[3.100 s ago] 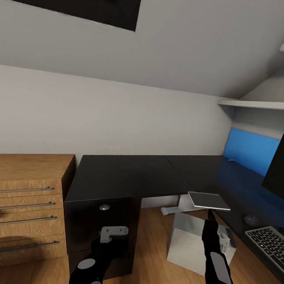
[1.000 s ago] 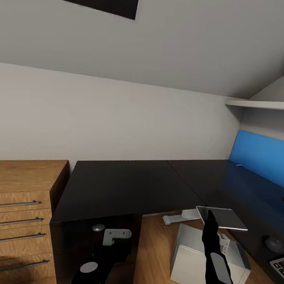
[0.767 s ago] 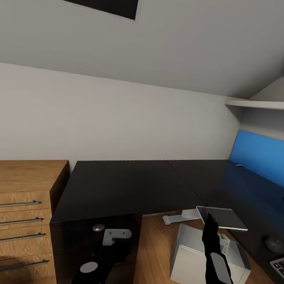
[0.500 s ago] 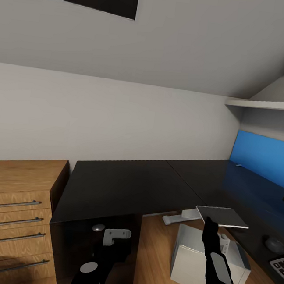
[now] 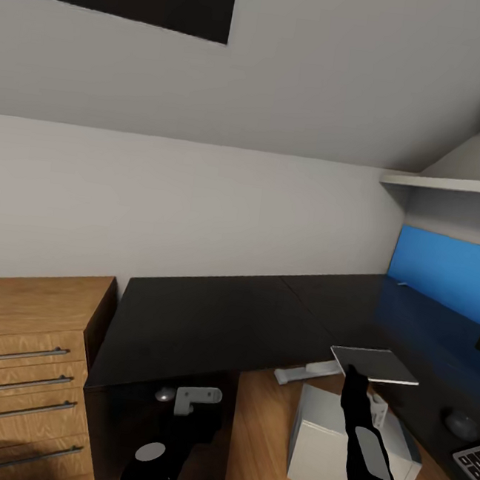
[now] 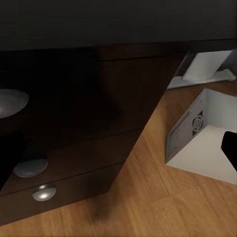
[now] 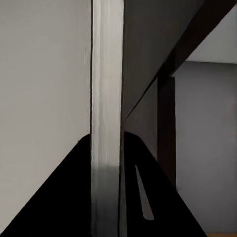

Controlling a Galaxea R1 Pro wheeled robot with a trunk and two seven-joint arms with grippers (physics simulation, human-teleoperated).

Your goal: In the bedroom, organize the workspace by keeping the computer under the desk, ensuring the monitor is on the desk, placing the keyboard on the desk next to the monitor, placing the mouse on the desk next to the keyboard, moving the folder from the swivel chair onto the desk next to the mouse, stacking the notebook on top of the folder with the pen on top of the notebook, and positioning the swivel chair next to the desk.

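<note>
The right gripper [image 5: 356, 372] pinches the notebook [image 5: 374, 364] by its near edge, holding it flat just above the desk [image 5: 209, 315] front. Below that gripper the computer [image 5: 328, 448] sits on the floor. The left gripper [image 5: 190, 400] hangs before the drawer pedestal [image 6: 74, 148]; I cannot tell its spread.

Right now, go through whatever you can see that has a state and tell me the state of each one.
notebook: held level in the air, clamped by the right end effector
left end effector: low by the pedestal drawers, open or shut unclear
computer: on the floor under the desk
wood cabinet: drawers closed
pedestal drawers: closed
</note>
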